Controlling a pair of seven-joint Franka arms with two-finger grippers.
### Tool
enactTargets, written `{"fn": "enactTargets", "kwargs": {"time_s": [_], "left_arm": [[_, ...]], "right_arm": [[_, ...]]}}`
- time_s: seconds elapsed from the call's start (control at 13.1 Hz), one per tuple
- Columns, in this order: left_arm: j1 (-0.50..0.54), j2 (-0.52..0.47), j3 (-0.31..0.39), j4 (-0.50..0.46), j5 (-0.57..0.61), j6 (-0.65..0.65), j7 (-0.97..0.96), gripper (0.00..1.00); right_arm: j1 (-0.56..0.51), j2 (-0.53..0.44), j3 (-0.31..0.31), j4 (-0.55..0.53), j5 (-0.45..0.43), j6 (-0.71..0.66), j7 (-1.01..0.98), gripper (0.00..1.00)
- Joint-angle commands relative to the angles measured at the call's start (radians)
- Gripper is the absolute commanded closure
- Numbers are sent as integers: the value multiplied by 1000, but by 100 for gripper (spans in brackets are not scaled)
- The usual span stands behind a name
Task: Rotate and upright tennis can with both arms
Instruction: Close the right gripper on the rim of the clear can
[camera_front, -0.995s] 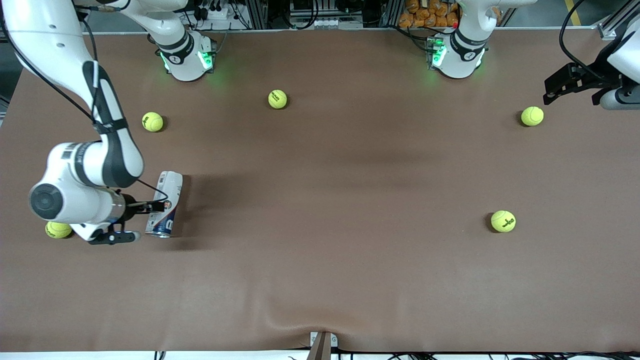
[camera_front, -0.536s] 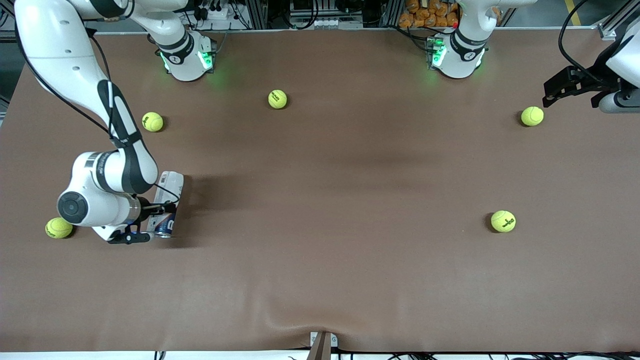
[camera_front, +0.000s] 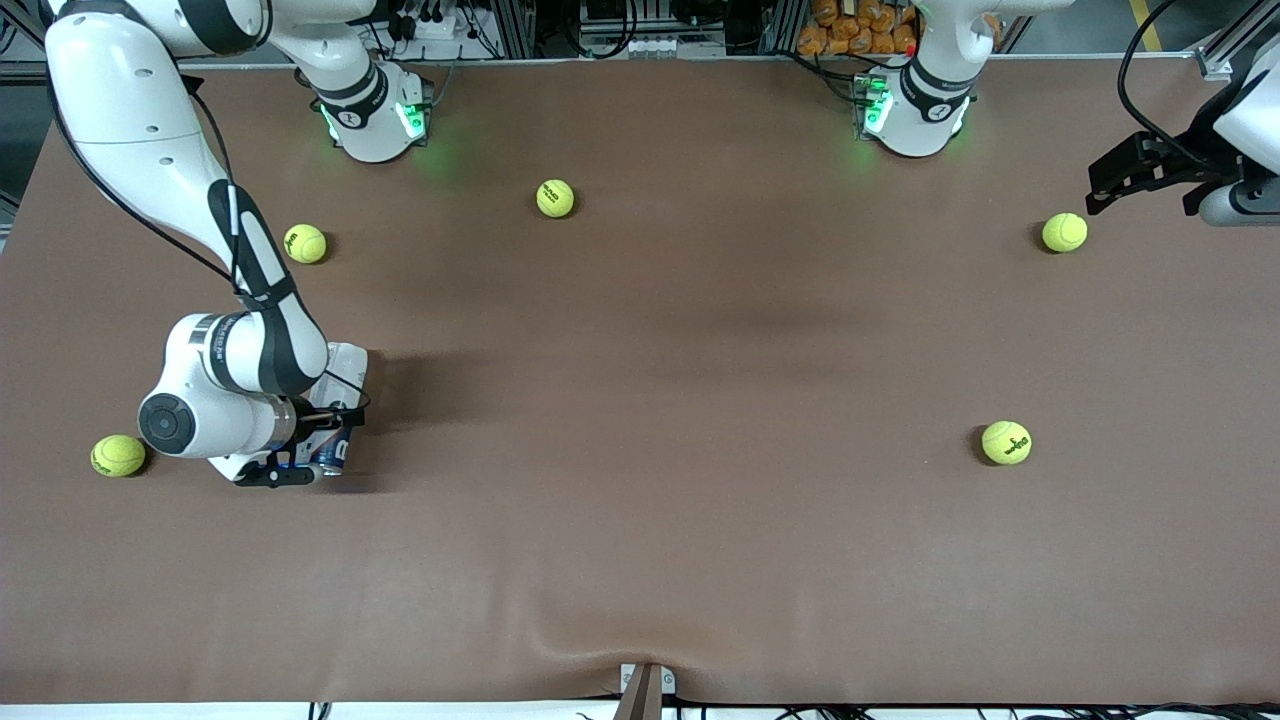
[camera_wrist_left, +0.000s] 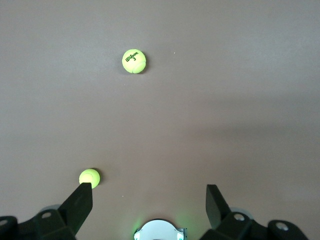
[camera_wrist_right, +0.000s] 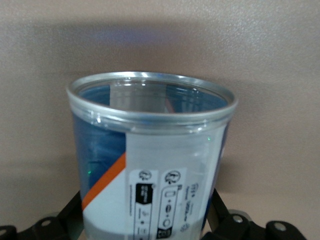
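Note:
The tennis can (camera_front: 346, 368) lies on its side on the brown table near the right arm's end, its silvery open rim toward the front camera. My right gripper (camera_front: 318, 443) is low at the rim end, open, with one finger on each side of the can. In the right wrist view the can (camera_wrist_right: 150, 150) fills the space between the fingers (camera_wrist_right: 74, 207), and its rim and blue, white and orange label show. My left gripper (camera_front: 1100, 190) is open and empty, held high at the left arm's end and waiting; it also shows in the left wrist view (camera_wrist_left: 149, 192).
Several yellow-green tennis balls lie about: one (camera_front: 118, 455) beside the right arm's wrist, one (camera_front: 305, 243) farther from the camera than the can, one (camera_front: 555, 198) near the bases, and two (camera_front: 1064, 232) (camera_front: 1006, 442) toward the left arm's end.
The right arm has lowered its gripper onto the can, so the fingers now straddle it. The can has not moved. The left arm has barely shifted.

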Motion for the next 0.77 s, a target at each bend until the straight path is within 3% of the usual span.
{"fn": "enactTargets", "kwargs": {"time_s": [0.0,0.23,0.69], "left_arm": [[9,-17,-7,9,9,-6,6,0],[7,-30,-11,9,9,-21,-2,0],[7,-26,-11,13,5,-15,0,0]], "right_arm": [[9,-3,-1,-9,14,-3,-9,19],[9,-20,0,0,14,-26,-14,32],[11,-142,4,17,14,-35,-159,32]]}}
